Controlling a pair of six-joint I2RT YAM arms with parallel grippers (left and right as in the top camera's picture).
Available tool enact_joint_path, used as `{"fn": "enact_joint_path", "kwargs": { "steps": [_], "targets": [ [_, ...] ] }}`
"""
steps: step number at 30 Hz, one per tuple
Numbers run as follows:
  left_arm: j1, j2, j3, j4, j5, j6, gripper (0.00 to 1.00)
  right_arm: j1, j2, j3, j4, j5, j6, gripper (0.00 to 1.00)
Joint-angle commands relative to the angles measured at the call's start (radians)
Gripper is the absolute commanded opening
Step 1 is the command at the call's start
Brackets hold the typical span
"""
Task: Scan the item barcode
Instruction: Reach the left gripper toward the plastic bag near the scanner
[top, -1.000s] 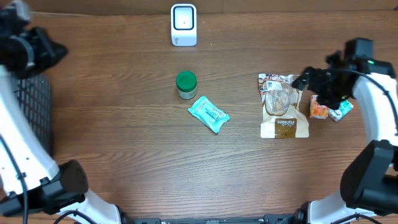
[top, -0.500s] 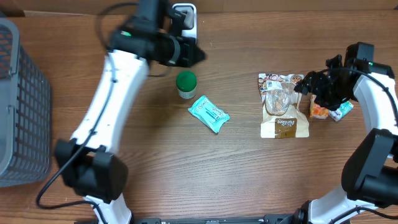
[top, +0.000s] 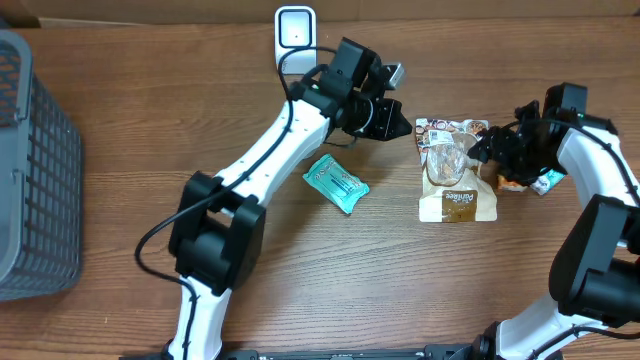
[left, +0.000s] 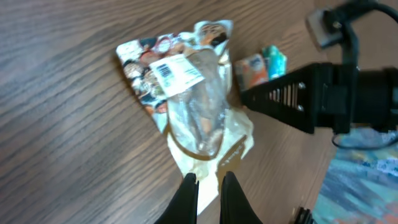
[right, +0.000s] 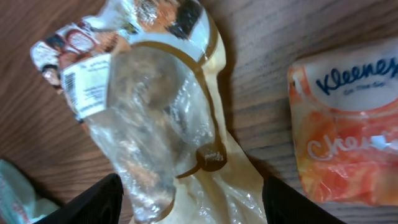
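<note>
A clear-and-tan cookie bag (top: 455, 175) lies flat on the wooden table, with a white barcode label (left: 177, 71) near its top. My right gripper (right: 193, 182) is open and hangs low over the bag (right: 161, 124), one finger on each side of its lower half. The label (right: 87, 93) faces up. My left gripper (left: 208, 180) is shut and empty; it hovers just left of the bag (left: 196, 106), and it shows in the overhead view (top: 403, 128). The white scanner (top: 295, 40) stands at the table's far edge.
An orange Kleenex pack (top: 513, 178) lies right beside the bag, under the right arm. A teal packet (top: 336, 183) lies mid-table beneath the left arm. A grey basket (top: 30, 170) fills the left edge.
The left arm has swung in from the far left, past the scanner, to just left of the bag. The right gripper's fingers have drawn closer together around the bag.
</note>
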Motion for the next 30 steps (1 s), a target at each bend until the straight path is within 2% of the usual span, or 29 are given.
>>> {"fn": "enact_joint_path", "kwargs": {
  "steps": [1,9,13,18,22,24,27,30],
  "targets": [
    [0.006,0.017,-0.010,0.007,-0.006,-0.039,0.04,0.018,0.012,-0.054,0.050,-0.010,-0.004,0.67],
    [0.027,0.016,-0.009,-0.010,-0.018,-0.017,0.04,0.108,0.012,-0.195,0.240,-0.008,-0.016,0.62],
    [0.027,0.016,-0.009,-0.014,-0.023,0.024,0.04,0.187,0.012,-0.221,0.255,0.004,-0.061,0.63],
    [0.027,0.016,-0.008,-0.058,-0.103,0.050,0.04,0.289,0.012,-0.222,0.238,0.060,-0.061,0.64],
    [0.025,0.017,-0.011,-0.126,-0.219,0.048,0.04,0.315,0.012,-0.221,0.241,0.051,-0.016,0.68],
    [0.025,0.020,-0.011,-0.158,-0.273,0.017,0.04,0.305,0.012,-0.219,0.241,-0.013,0.000,0.71],
    [0.024,0.029,-0.011,-0.166,-0.277,0.000,0.04,0.279,0.012,-0.200,0.229,-0.147,0.000,0.71],
    [0.014,0.041,-0.011,-0.157,-0.277,-0.026,0.04,0.253,0.010,-0.165,0.195,-0.264,0.000,0.77]
  ]
}}
